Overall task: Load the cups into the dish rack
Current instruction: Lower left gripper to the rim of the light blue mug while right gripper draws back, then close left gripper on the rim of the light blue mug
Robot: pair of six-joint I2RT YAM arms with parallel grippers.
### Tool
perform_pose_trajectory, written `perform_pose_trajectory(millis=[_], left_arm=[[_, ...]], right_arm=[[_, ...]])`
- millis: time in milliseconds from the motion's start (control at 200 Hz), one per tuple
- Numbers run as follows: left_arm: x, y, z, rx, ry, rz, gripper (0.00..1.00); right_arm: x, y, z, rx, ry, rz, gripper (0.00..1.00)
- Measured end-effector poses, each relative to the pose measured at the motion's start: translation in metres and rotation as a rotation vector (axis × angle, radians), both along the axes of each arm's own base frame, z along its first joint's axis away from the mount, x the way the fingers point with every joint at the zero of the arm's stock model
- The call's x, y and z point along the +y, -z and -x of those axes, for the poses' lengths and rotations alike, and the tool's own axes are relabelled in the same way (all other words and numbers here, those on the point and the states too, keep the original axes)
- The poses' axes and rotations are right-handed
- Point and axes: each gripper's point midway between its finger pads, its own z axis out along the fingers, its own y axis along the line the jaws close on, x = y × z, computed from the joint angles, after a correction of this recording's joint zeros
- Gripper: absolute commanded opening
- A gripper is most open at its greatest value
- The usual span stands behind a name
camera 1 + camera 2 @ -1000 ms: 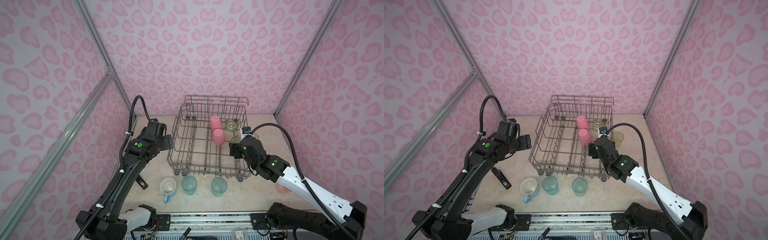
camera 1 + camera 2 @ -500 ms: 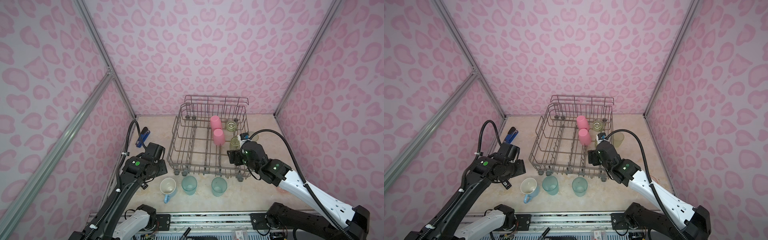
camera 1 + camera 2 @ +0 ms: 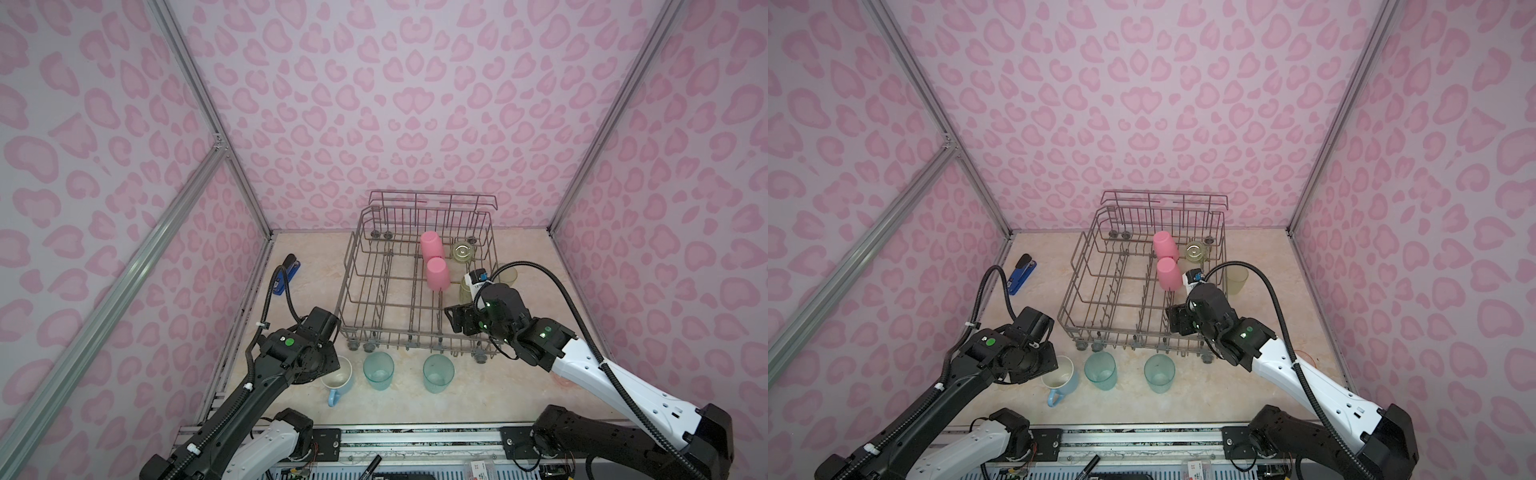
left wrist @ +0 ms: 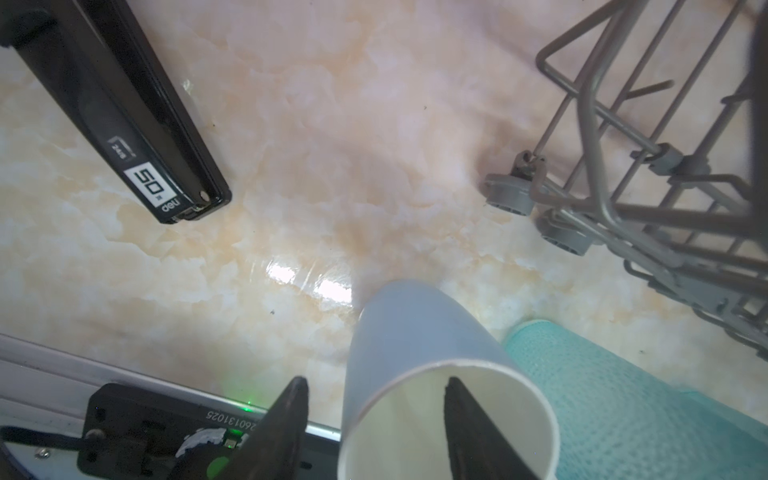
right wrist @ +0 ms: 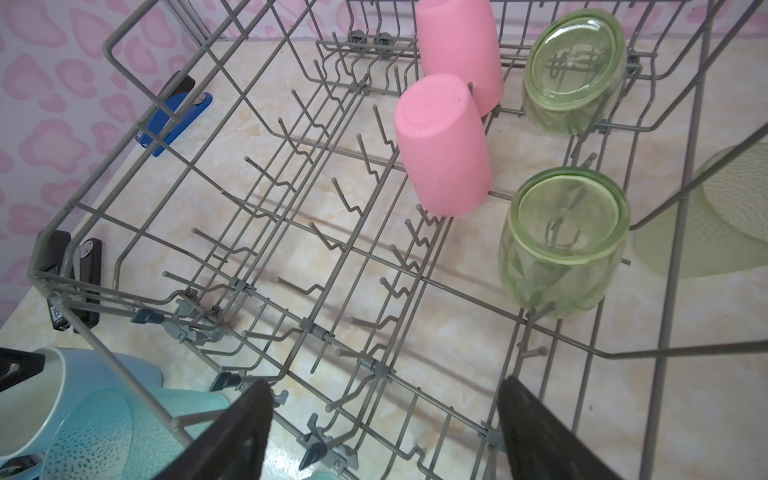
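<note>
The light-blue mug (image 3: 340, 380) (image 3: 1061, 380) stands upright in front of the dish rack (image 3: 345, 282). My left gripper (image 4: 376, 380) is open astride the mug's (image 4: 415, 332) wall, one finger inside and one outside with a gap. Two teal tumblers (image 3: 378, 370) (image 3: 437, 372) stand upright beside the mug. In the rack (image 5: 75, 203), two pink cups (image 5: 442, 153) (image 5: 457, 41) and two yellow-green cups (image 5: 561, 241) (image 5: 575, 62) sit upside down. My right gripper (image 3: 454, 321) (image 5: 386, 384) hangs open and empty over the rack's front right.
A yellow-green tumbler (image 3: 508, 276) stands on the table just outside the rack's right side. A blue stapler (image 3: 288, 270) lies at the far left near the wall. A black stapler (image 4: 124, 104) lies close to my left gripper. Pink patterned walls enclose three sides.
My left arm came down from beside the rack to the mug at the front, and its jaws narrowed around the mug's wall. My right gripper drew back slightly toward the rack's front.
</note>
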Motion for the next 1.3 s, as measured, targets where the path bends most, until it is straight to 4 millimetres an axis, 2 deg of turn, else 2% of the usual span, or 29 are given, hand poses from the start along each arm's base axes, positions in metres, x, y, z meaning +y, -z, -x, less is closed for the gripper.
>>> perform_pose_trajectory(millis=[185, 325, 385, 415, 760, 1095, 1300], left_arm=[[-0.002, -0.001, 0.002, -0.018, -0.006, 0.014, 0.46], [-0.002, 0.000, 0.003, -0.016, -0.015, 0.017, 0.38], [-0.002, 0.000, 0.003, -0.015, -0.020, 0.016, 0.37], [-0.002, 0.000, 0.003, -0.015, -0.021, 0.013, 0.33], [-0.003, 0.004, 0.004, 0.007, -0.006, -0.012, 0.24], [-0.005, 0.008, 0.009, 0.005, -0.024, 0.009, 0.12], [-0.006, 0.009, 0.010, -0.011, -0.034, 0.022, 0.10]], right_arm=[[0.004, 0.002, 0.001, 0.006, -0.019, -0.014, 0.84], [0.005, -0.002, 0.000, -0.010, -0.018, -0.027, 0.84], [0.004, -0.005, 0.001, -0.022, -0.017, -0.035, 0.85], [0.003, -0.006, 0.001, -0.028, -0.014, -0.036, 0.85], [-0.004, -0.012, 0.003, -0.058, 0.005, -0.042, 0.85], [-0.002, -0.003, 0.002, -0.041, 0.001, -0.032, 0.85], [0.002, 0.004, -0.001, -0.026, -0.005, -0.025, 0.85]])
